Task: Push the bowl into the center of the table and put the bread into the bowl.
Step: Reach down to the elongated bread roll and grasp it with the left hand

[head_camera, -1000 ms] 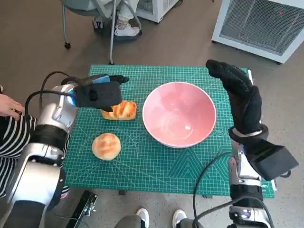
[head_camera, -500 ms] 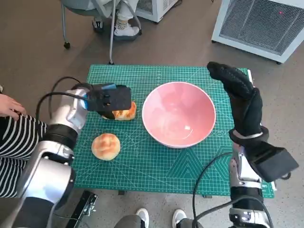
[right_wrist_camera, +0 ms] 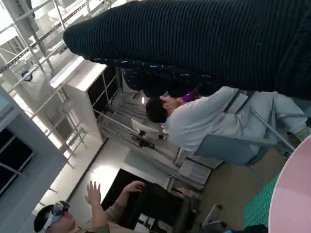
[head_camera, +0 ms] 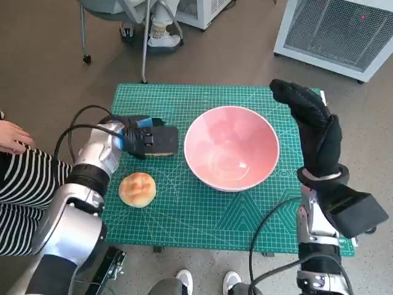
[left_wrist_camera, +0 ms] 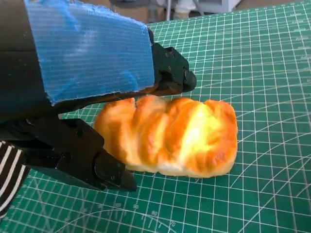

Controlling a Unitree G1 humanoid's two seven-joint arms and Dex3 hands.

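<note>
The pink bowl (head_camera: 231, 147) stands on the green mat (head_camera: 202, 212), right of the middle; its rim (right_wrist_camera: 297, 193) shows in the right wrist view. My left hand (head_camera: 150, 140) lies over the long golden bread (left_wrist_camera: 170, 138), hiding it in the head view. The bread rests on the mat between one black finger (left_wrist_camera: 170, 75) behind it and another finger (left_wrist_camera: 82, 160) at its near end; neither clearly clamps it. A round bun (head_camera: 137, 188) sits nearer the front left. My right hand (head_camera: 312, 123) stands upright beside the bowl's right rim, fingers straight, holding nothing.
A person in striped legwear (head_camera: 18, 178) sits at the left edge, hand (head_camera: 12, 136) near the table. Chair legs and feet (head_camera: 153, 31) are beyond the far edge, a white grille unit (head_camera: 344, 34) at the back right. People (right_wrist_camera: 194, 116) show in the right wrist view.
My left hand has moved right and come down over the long bread, which showed beside it earlier and is now covered in the head view. The bowl, bun and right hand have stayed put.
</note>
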